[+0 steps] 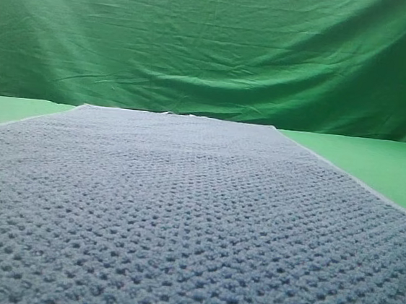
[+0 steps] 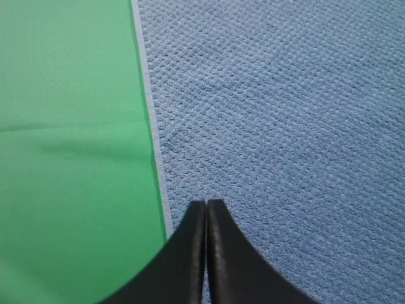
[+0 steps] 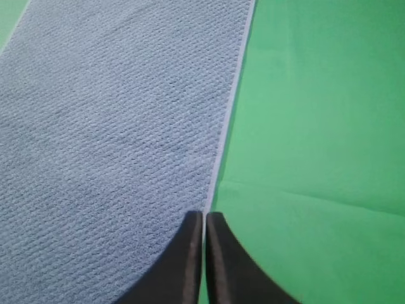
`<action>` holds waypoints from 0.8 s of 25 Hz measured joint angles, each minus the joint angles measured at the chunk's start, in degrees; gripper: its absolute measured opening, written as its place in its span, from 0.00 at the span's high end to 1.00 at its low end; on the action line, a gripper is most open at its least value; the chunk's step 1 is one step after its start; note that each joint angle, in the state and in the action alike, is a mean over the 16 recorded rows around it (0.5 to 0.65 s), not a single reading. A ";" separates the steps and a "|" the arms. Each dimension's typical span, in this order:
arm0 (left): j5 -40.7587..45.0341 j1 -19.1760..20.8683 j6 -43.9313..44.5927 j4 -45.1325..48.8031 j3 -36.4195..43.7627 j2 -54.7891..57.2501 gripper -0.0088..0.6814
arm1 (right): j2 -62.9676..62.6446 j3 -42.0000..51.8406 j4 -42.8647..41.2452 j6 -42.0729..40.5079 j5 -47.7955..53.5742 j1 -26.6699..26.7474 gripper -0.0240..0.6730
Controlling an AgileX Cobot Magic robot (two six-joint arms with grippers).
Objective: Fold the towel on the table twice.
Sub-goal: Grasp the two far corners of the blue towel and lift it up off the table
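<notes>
Towel (image 1: 182,215): blue-grey waffle weave with a thin pale hem, lying flat and unfolded on the bench (image 1: 376,166); in the high view it fills the foreground and runs back toward the backdrop (image 1: 214,44).
Towel edges: far hem straight, just short of the backdrop; bare green bench shows on both sides of it.
Bench: smooth matte green; a faint crease line crosses it in both wrist views.
Backdrop: wrinkled green cloth hanging behind the bench.
Left tool (image 2: 206,202): 2 black fingers pressed together, nothing between them; tips over the towel (image 2: 285,126) just inside its left hem, with bare bench (image 2: 69,158) to the left.
Left tool contact: cannot tell whether the tips touch the cloth.
Right tool (image 3: 204,214): 2 black fingers pressed together, nothing between them; tips right over the towel's (image 3: 114,126) right hem, with bare bench (image 3: 316,126) to the right.
Right tool contact: cannot tell whether it touches the hem.
Arms in high view: neither tool shows there.
</notes>
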 joint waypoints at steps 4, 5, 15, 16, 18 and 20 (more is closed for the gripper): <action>0.59 0.00 0.00 0.73 -5.15 9.11 0.99 | 8.04 -4.65 -1.25 0.59 0.03 2.35 0.97; 0.73 0.00 0.01 1.03 -6.42 11.27 0.99 | 9.88 -5.70 -1.60 0.83 -0.01 2.94 0.97; 0.61 0.00 0.08 4.33 -15.77 27.51 0.99 | 27.46 -17.04 -8.15 7.32 1.31 7.69 0.97; 0.39 0.00 0.08 4.68 -16.23 28.50 0.99 | 28.84 -18.02 -8.87 8.03 1.52 8.06 0.97; -0.23 0.00 0.10 5.26 -16.92 30.11 0.99 | 31.28 -19.73 -10.29 9.40 1.96 8.71 0.96; -1.05 0.00 0.11 5.76 -17.33 31.29 0.99 | 33.34 -21.12 -11.58 10.56 2.39 9.22 0.94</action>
